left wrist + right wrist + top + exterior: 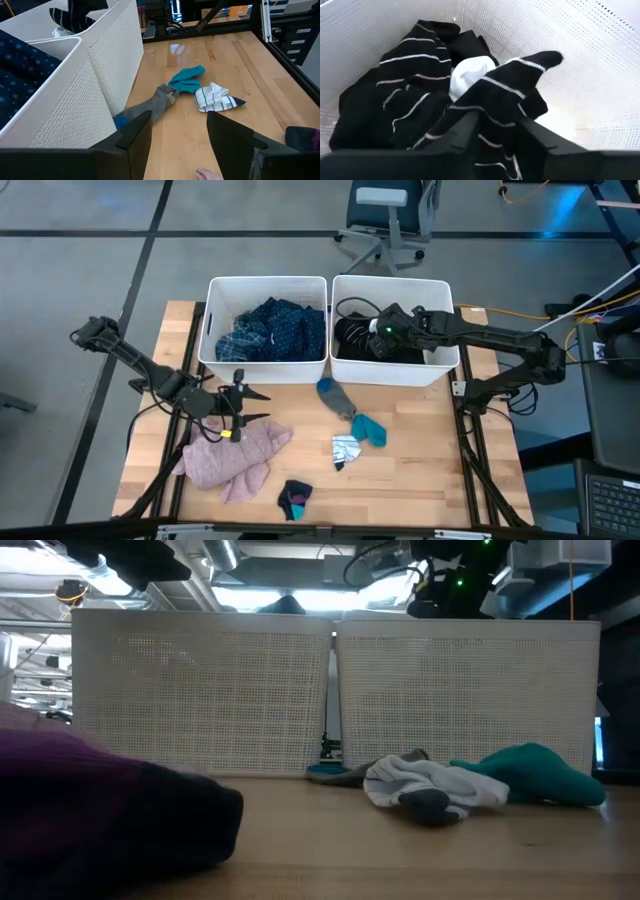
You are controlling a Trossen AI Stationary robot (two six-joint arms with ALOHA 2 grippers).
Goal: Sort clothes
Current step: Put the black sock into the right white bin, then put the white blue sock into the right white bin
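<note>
Your right pincer (378,340) hangs inside the right bin (440,365), and its fingers stand a little apart with a black striped sock (505,95) lying between them; you cannot tell if they grip it or let it go. This sock lies on a pile of black and white pieces (410,100) in that bin. Your left pincer (240,408) hovers with fingers spread, holding nothing, above the pink fuzzy top (232,458) on the tabletop (420,470).

All these clothes are soft and light, so I think they fold and hang when you lift them. For the pink top, which is bulky, pinch a thick fold near its middle, because a thin edge may slip out.

On the tabletop, the grey and blue sock (336,397) lies with its long axis running from the bins toward the front, a little diagonal. Just beside it rest the teal sock (370,429) and a white striped sock (346,448). A small dark sock (295,499) sits near the front edge. The blue clothes (270,330) fill the left bin (212,320).
</note>
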